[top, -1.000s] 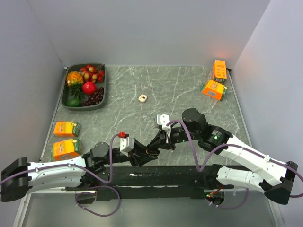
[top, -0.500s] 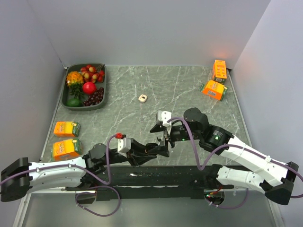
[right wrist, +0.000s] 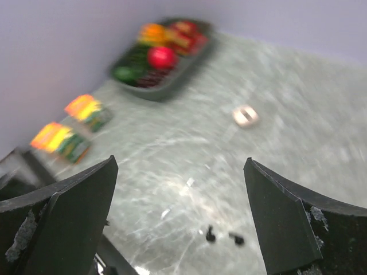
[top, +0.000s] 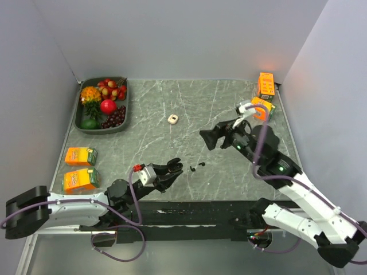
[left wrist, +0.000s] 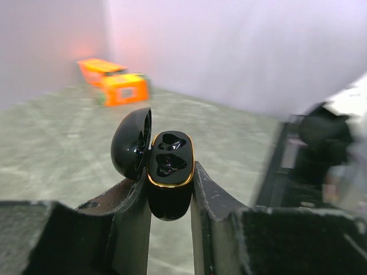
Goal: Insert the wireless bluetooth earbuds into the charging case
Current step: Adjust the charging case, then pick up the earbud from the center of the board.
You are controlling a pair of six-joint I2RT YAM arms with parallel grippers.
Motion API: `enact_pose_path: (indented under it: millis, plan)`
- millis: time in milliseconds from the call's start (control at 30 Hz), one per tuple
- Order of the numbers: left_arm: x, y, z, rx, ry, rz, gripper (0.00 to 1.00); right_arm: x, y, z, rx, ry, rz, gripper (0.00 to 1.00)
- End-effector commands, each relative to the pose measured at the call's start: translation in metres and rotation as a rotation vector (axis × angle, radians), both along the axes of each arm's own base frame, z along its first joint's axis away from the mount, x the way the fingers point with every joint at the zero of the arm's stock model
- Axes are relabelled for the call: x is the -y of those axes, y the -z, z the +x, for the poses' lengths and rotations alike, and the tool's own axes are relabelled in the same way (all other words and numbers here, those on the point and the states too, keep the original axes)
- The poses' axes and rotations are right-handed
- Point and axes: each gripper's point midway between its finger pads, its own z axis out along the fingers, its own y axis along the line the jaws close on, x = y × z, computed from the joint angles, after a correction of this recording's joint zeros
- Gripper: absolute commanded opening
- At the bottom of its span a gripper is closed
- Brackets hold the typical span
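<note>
Lying loose on the bench point(top: 172, 97), the two wireless bluetooth earbuds point(right wrist: 210, 233) sit close together, directly beneath the gap of the right claw point(right wrist: 179, 172) and just beyond the tip of the left claw point(top: 174, 167). Neither claw touches them. The left claw is pinched narrow on the charging case point(left wrist: 170, 175). It grips the lower body, so the lid hangs back to one side and both moulded wells, which look empty, face outward unobstructed. That hold seems meant to present the case as a steady target. The right claw is spread wide and carries nothing. It hangs above the earbuds, probably so it can drop onto one. Pieces this small will likely demand a centred, gentle pinch.
</note>
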Motion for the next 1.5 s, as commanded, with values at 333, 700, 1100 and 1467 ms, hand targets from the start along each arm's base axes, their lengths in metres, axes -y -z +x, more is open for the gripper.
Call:
enact_pose_path:
  millis: [333, 700, 1100, 1467]
  plan:
    - [-0.038, -0.036, 0.021, 0.229, -0.247, -0.13, 0.01, 0.018, 0.213, 0.02, -0.543, 0.267, -0.178, 0.62]
    - [-0.054, -0.035, 0.003, 0.157, -0.177, -0.183, 0.01, 0.006, 0.261, 0.028, -0.659, 0.254, -0.245, 0.51]
    - [-0.054, -0.018, 0.001, 0.128, -0.171, -0.146, 0.01, 0.006, 0.278, 0.04, -0.689, 0.271, -0.268, 0.56]
    - [-0.049, -0.016, 0.0, 0.12, -0.156, -0.133, 0.01, 0.007, 0.292, 0.044, -0.718, 0.255, -0.278, 0.52]
